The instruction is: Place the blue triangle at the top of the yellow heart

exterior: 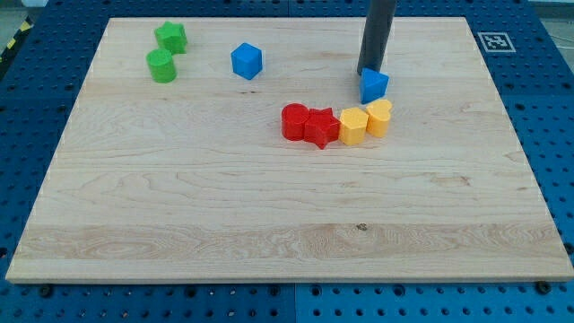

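The blue triangle (pixel 374 85) lies on the wooden board just above the yellow heart (pixel 380 117), a small gap between them. My tip (pixel 369 72) rests at the blue triangle's upper left edge, touching or nearly touching it. The rod rises out of the view's top. The yellow heart sits at the right end of a row of blocks, touching a yellow hexagon (pixel 353 126).
A red star (pixel 322 126) and a red cylinder (pixel 295 121) continue the row to the left. A blue cube (pixel 246 61) sits at upper middle. A green star (pixel 170 37) and a green cylinder (pixel 161 65) sit at upper left. The board (pixel 269 224) lies on a blue pegboard.
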`<act>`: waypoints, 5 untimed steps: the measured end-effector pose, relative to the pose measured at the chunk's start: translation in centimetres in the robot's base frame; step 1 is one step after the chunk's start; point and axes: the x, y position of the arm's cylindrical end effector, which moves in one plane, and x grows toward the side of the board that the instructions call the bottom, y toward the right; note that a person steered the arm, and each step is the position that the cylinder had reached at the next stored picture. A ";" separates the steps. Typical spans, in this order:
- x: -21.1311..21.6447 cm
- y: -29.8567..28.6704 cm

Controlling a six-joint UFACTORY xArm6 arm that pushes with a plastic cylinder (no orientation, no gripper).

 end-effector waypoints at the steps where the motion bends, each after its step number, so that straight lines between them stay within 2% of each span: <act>1: 0.4 -0.1; 3: 2.0 1.1; 5: 1.9 -3.7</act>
